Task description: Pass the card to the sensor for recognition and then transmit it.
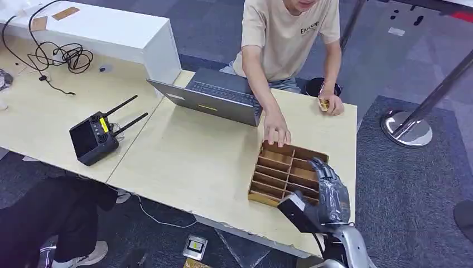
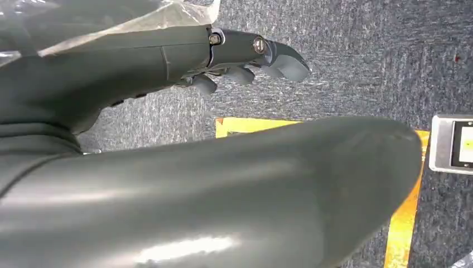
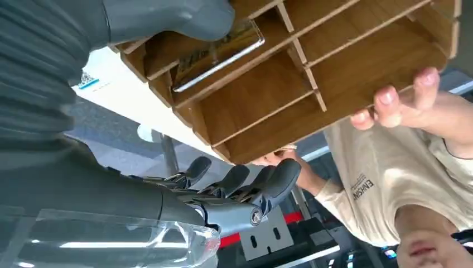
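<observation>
A wooden divider box (image 1: pixel 279 170) sits near the table's front right corner. My right hand (image 1: pixel 330 192) hovers over its right side, fingers spread and holding nothing. In the right wrist view a shiny-edged card (image 3: pixel 223 47) lies in one compartment of the box (image 3: pixel 346 39), just past my thumb (image 3: pixel 173 17). The other fingers (image 3: pixel 245 181) stand well apart from it. A person's hand (image 1: pixel 277 135) rests on the box's far edge. Their other hand holds a small yellow-brown item (image 1: pixel 324 104). My left hand (image 2: pixel 245 56) hangs over the carpet, holding nothing.
An open laptop (image 1: pixel 215 97) stands behind the box, in front of the seated person (image 1: pixel 290 33). A black remote with antennas (image 1: pixel 96 137) lies at the left. A small grey device with a screen (image 1: pixel 195 245) (image 2: pixel 452 144) sits on the floor by yellow tape (image 2: pixel 404 223).
</observation>
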Controlling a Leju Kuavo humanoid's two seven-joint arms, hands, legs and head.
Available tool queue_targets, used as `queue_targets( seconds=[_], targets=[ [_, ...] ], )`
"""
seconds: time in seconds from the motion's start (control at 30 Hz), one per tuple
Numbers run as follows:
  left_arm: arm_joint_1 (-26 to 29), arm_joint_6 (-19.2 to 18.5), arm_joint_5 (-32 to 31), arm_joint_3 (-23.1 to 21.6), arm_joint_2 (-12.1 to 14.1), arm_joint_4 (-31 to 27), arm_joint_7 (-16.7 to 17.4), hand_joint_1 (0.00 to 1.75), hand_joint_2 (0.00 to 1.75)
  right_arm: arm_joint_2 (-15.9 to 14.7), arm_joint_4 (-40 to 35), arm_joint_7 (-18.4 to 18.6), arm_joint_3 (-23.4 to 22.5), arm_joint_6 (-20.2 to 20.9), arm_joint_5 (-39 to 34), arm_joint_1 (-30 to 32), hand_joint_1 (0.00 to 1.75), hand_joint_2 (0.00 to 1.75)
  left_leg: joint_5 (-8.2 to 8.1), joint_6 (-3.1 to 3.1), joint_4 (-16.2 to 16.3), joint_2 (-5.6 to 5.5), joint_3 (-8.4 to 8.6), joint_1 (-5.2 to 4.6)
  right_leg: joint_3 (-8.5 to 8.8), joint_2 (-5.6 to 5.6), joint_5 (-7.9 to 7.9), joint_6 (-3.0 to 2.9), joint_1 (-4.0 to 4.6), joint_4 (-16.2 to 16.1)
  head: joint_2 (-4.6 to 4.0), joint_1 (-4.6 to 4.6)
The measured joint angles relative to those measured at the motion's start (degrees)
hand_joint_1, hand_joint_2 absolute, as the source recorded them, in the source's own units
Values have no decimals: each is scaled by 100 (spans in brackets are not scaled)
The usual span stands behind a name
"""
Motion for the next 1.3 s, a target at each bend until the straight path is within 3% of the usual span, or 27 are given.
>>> queue_targets(
  seconds=[0.1, 0.13, 0.17, 1.07, 1.3],
  targets=[
    [-1, 0, 0, 0, 0, 0, 0, 0, 0, 2, 83, 2, 22, -24, 66, -6, 49, 175, 0, 0, 0, 0, 0, 0, 0, 0, 0, 0, 0, 0, 0, 0],
    [-2, 0, 0, 0, 0, 0, 2, 0, 0, 2, 112, 22, 24, -31, 99, -8, 147, 175, 0, 0, 0, 0, 0, 0, 0, 0, 0, 0, 0, 0, 0, 0],
    [-2, 0, 0, 0, 0, 0, 2, 0, 0, 4, 140, 33, 26, -46, 112, -10, 175, 175, 0, 0, 0, 0, 0, 0, 0, 0, 0, 0, 0, 0, 0, 0],
    [-23, 24, 20, 0, -15, 0, 0, 0, 0, 94, 568, -41, 66, -271, 186, -142, 175, 175, 0, 0, 0, 1, 5, 0, 3, 0, 0, 0, 0, 0, 0, 0],
    [-28, 22, 17, -2, -15, 0, 0, 0, 0, 118, 584, -356, 15, -588, -225, -163, 175, 175, 0, 0, 0, 0, 3, -1, 3, 0, 0, 0, 0, 0, 0, 0]
  ],
)
